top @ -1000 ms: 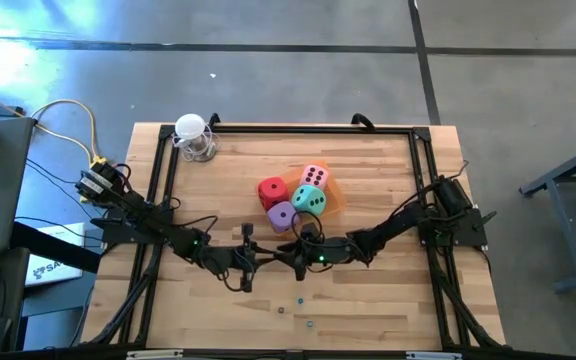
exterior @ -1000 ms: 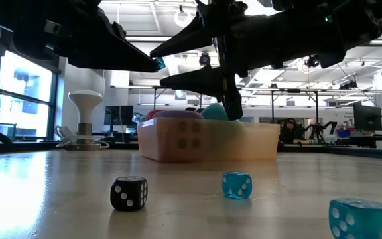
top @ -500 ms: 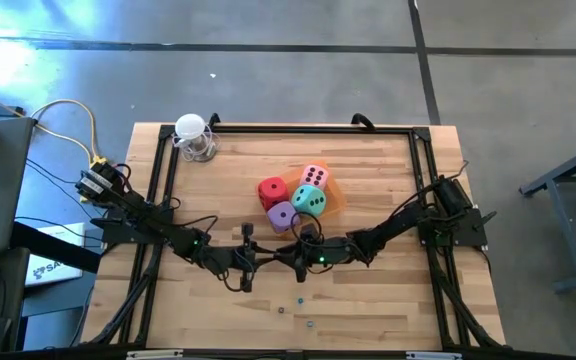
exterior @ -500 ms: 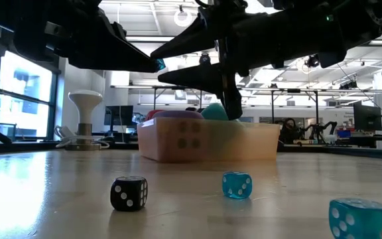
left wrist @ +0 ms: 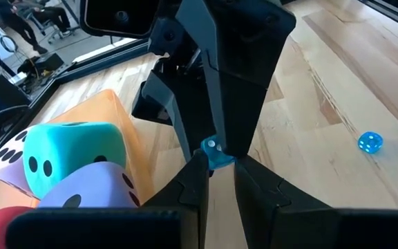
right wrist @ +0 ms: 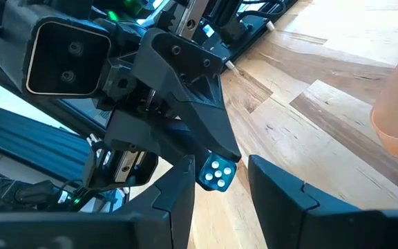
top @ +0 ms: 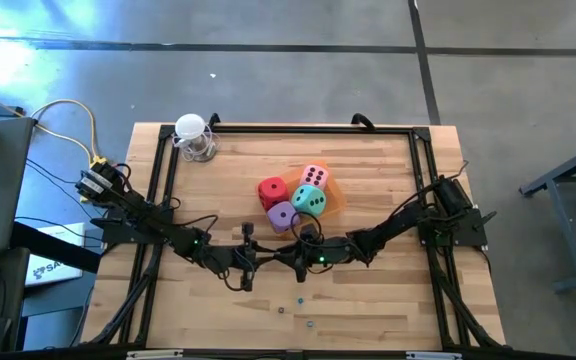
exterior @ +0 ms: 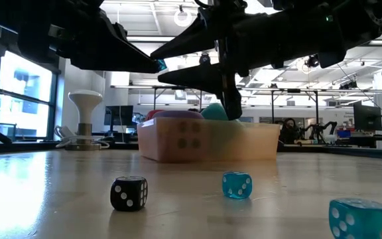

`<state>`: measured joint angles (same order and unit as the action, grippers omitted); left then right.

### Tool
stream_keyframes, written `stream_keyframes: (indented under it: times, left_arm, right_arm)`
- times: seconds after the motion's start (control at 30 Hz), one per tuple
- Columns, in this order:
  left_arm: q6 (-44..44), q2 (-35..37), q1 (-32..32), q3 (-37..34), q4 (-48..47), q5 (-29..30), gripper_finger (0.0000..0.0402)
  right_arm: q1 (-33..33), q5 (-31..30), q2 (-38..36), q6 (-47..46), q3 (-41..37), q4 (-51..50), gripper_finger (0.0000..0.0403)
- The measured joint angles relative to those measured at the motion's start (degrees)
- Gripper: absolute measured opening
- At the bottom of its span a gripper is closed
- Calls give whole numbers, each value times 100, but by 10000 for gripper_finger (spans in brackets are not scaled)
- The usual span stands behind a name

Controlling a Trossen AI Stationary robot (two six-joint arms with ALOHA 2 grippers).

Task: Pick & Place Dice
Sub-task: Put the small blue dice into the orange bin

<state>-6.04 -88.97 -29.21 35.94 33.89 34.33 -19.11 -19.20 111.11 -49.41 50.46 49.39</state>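
Observation:
Four soft dice, red (top: 273, 191), pink (top: 314, 176), purple (top: 282, 216) and teal (top: 309, 199), sit in a translucent orange tray (top: 335, 196) at mid table. Just nearer than the tray, both grippers meet tip to tip above the table. My left gripper (left wrist: 218, 158) is shut on a small translucent blue die (left wrist: 216, 153). My right gripper (right wrist: 221, 166) faces it, open, with one finger on either side of that small die (right wrist: 217, 173); a gap shows on each side. My left gripper pinches the small blue die (left wrist: 218, 149) between its two fingertips (left wrist: 197, 166), coming roughly level from the table's left. The die is lifted clear of the table (exterior: 159, 64).
Three more small dice lie on the near table: a black one (exterior: 128, 193), a blue one (exterior: 237, 184) and another blue one (exterior: 367, 216) close to the low camera. A white mushroom-shaped object (top: 192, 136) stands at the far left corner. A black frame (top: 288, 128) borders the table.

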Motion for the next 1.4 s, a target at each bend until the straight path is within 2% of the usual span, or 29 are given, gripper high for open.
stream_keyframes:
  times: [0.43,0.83,1.13,1.4]
  left_arm:
    - [-1,-2,0,0,-20,-9,49]
    - [-17,-4,2,0,-61,24,49]
    - [71,-4,4,0,-63,-73,50]
    - [159,-2,70,0,-63,-295,83]
  right_arm:
    - [0,26,0,23,0,-109,120]
    - [0,-2,0,230,0,-109,48]
    - [-1,-18,0,305,0,-119,47]
    - [-2,-20,0,368,-3,-134,46]
